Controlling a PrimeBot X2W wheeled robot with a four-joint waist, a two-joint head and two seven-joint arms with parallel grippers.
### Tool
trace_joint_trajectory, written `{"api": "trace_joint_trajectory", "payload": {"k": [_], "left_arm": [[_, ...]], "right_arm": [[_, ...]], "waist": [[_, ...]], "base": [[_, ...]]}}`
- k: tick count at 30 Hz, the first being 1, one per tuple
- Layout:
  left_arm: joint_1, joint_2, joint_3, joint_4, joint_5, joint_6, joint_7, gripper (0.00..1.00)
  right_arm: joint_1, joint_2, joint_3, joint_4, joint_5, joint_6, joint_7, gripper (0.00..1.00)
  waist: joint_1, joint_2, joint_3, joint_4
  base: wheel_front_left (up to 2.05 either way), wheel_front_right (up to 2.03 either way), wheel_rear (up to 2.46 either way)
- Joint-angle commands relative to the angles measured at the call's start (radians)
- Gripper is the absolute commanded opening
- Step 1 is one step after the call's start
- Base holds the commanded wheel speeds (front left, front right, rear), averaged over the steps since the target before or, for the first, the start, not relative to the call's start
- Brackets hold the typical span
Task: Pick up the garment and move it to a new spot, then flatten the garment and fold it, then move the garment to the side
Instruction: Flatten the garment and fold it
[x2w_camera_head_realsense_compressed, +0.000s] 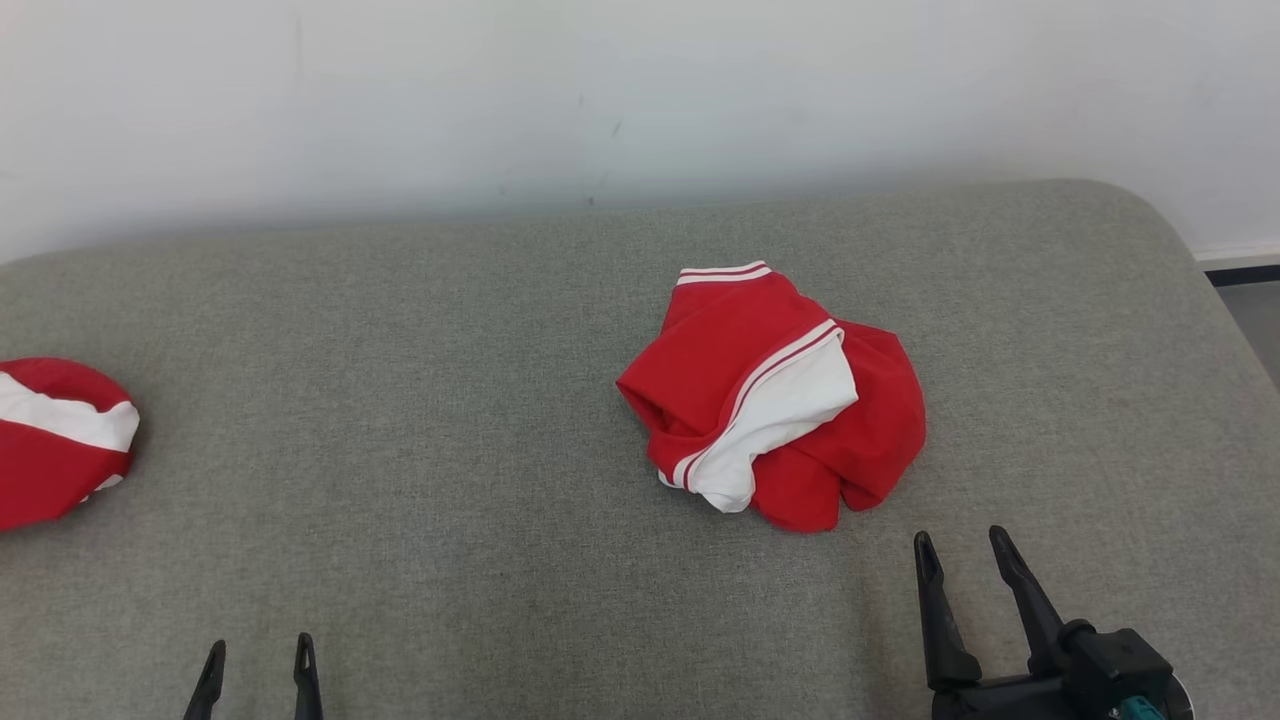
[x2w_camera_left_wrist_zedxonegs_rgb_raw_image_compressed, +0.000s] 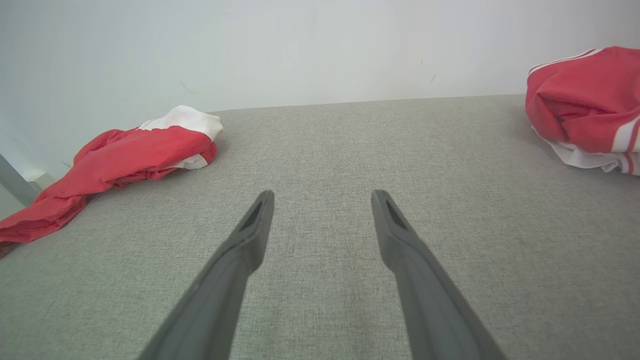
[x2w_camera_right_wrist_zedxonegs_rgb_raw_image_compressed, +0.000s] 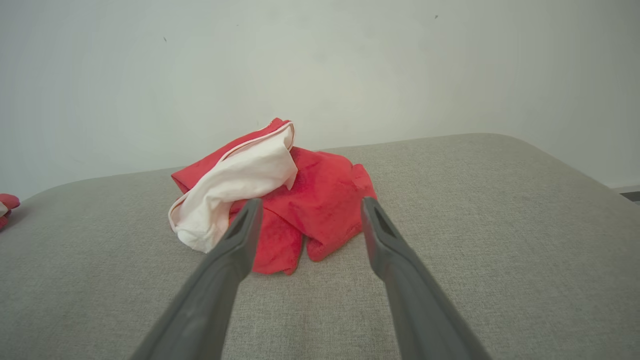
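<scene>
On the grey bed (x2w_camera_head_realsense_compressed: 420, 400) lie two red-and-white clothes: the garment (x2w_camera_head_realsense_compressed: 770, 395) right of the middle, a second garment (x2w_camera_head_realsense_compressed: 55, 435) at the left edge. Two tools sit near, the left tool (x2w_camera_head_realsense_compressed: 258, 660) and the right tool (x2w_camera_head_realsense_compressed: 961, 537), both spread wide

The left claw (x2w_camera_head_realsense_compressed: 260, 642) and right claw (x2w_camera_head_realsense_compressed: 960, 535) hover empty, fingers spread wide, the right reaching farther forward.

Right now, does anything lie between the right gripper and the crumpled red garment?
Nothing visible does. The open right gripper points at the garment across a bare strip of grey cushion, without touching the cloth.
</scene>
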Motion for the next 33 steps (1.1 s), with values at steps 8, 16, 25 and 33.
{"api": "trace_joint_trajectory", "payload": {"k": [8,16,25,33], "left_arm": [[0.002,-0.004,0.007,0.005,0.001,0.000,-0.003,1.00],[-0.018,-0.005,0.011,-0.005,0.001,-0.001,-0.003,1.00],[-0.205,-0.005,-0.140,-0.009,0.018,-0.024,-0.003,1.00],[-0.414,0.002,-0.329,0.076,0.034,-0.034,-0.003,1.00]], "right_arm": [[-0.004,0.000,0.002,-0.004,-0.008,0.003,0.000,1.00],[-0.010,0.000,0.003,-0.005,-0.005,0.003,0.000,1.00],[-0.045,0.000,0.024,0.000,0.018,0.003,0.000,1.00],[-0.084,0.001,0.031,0.001,0.049,0.003,0.000,1.00]], "waist": [[0.0000,0.0000,0.000,-0.002],[0.0000,0.0000,0.006,-0.009],[0.0000,0.0000,0.049,-0.071],[0.0000,0.0000,0.101,-0.177]], "base": [[0.00,0.00,0.00],[0.00,0.00,0.00],[0.00,0.00,0.00],[0.00,0.00,0.00]]}}
